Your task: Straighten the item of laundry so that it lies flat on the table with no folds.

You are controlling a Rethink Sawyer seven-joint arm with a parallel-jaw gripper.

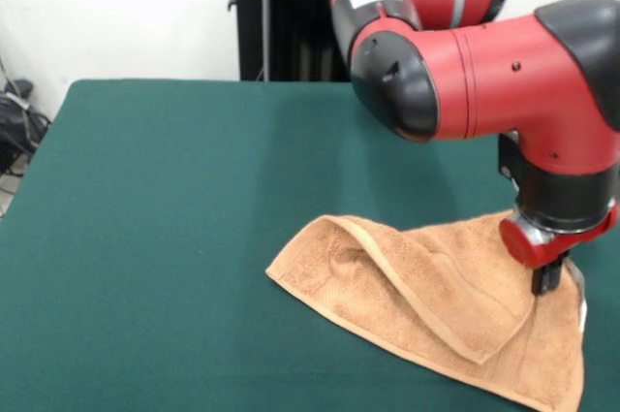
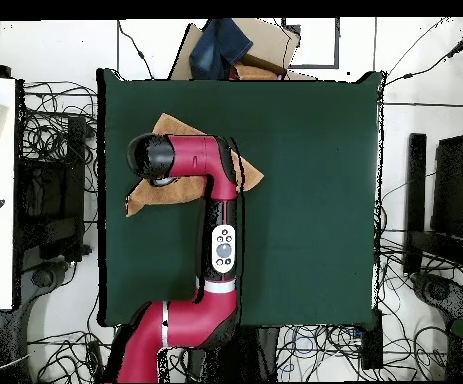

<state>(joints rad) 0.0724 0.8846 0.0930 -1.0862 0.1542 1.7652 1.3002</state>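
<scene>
Folded towel (image 1: pixel 436 320), long axis left-right

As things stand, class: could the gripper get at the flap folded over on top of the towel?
Probably yes. The gripper is already down at the towel, and the folded flap lies beside it on the towel with nothing on it or in between.

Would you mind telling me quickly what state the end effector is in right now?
End effector: down at the towel edge; closed.
</scene>
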